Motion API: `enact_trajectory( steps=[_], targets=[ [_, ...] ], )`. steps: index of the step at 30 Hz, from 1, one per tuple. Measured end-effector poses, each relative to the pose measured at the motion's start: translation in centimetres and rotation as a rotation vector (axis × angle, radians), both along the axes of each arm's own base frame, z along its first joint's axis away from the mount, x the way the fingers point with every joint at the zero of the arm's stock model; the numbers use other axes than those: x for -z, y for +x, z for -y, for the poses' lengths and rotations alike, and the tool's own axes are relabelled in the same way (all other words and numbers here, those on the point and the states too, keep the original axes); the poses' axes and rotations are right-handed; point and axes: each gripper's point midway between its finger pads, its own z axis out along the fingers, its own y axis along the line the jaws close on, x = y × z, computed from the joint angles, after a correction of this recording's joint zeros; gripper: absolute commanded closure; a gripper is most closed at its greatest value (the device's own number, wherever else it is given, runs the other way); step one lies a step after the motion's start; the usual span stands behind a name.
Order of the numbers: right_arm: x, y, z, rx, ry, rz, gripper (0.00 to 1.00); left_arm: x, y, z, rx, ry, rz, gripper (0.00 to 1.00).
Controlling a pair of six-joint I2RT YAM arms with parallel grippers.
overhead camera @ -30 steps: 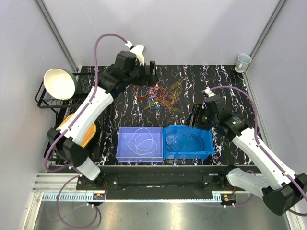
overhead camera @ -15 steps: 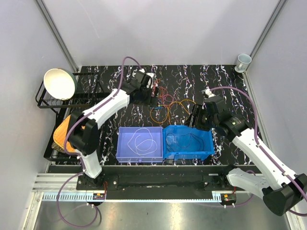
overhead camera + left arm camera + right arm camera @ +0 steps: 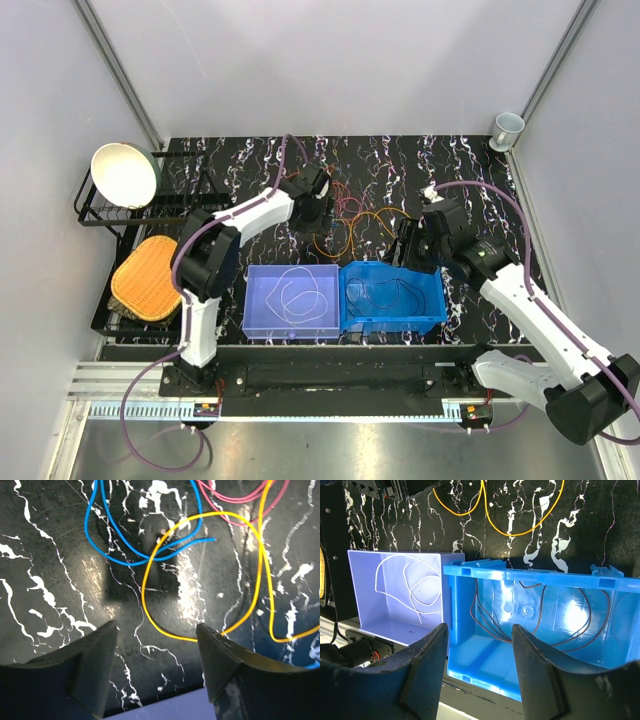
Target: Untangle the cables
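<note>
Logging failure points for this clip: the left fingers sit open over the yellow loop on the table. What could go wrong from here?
1. The yellow cable crosses the blue cable and runs up among the pink cables; pulling it may drag those along and tighten the tangle.
2. It lies flat on the table between the left fingers; they may well close over it and miss, or scrape the surface.
</note>
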Motion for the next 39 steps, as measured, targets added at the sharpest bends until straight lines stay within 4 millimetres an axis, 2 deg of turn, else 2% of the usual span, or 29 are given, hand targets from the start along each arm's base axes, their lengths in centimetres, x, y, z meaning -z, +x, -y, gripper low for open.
enact_trajectory(
  steps=[5, 11, 14, 15, 17, 18, 26, 29, 32, 34, 39],
  targets=[
    [0.6, 0.1, -0.1, -0.001, -0.011, -0.017, 0.40, 0.9, 0.6, -0.1, -0.026, 0.012, 0.006, 0.45],
    [0.7, 0.1, -0.1, -0.004, -0.013, -0.017, 0.40, 2.4, 1.3, 0.1, -0.038, 0.030, -0.001, 0.49],
    [0.9, 0.1, 0.0, -0.005, -0.015, -0.019, 0.40, 3.0, 1.5, 0.1, -0.044, 0.040, -0.004, 0.62],
    [0.9, 0.1, 0.0, -0.005, -0.016, -0.020, 0.40, 2.9, 1.6, 0.1, -0.049, 0.039, -0.001, 0.73],
    [1.1, 0.0, 0.0, -0.005, -0.018, -0.022, 0.40, 2.9, 1.8, 0.1, -0.059, 0.038, 0.002, 0.88],
    [1.1, 0.0, 0.0, -0.006, -0.017, -0.021, 0.40, 3.0, 1.9, 0.1, -0.060, 0.043, 0.006, 1.00],
    [1.0, 0.1, 0.0, -0.006, -0.017, -0.019, 0.40, 3.0, 2.0, 0.0, -0.065, 0.049, 0.007, 1.00],
    [1.0, 0.1, 0.0, -0.010, -0.020, -0.016, 0.40, 2.2, 1.6, -0.1, -0.055, 0.053, 0.007, 1.00],
    [0.9, 0.1, 0.1, -0.014, -0.026, -0.009, 0.40, -1.2, 1.3, 0.1, -0.021, 0.036, 0.058, 1.00],
    [0.3, 0.3, 0.1, -0.018, -0.026, 0.006, 0.40, -5.4, 1.1, 0.9, 0.016, 0.002, 0.131, 1.00],
    [-3.3, 1.4, -0.5, -0.032, 0.003, 0.094, 0.40, -19.3, 0.5, 3.7, 0.108, -0.147, 0.395, 1.00]
  ],
)
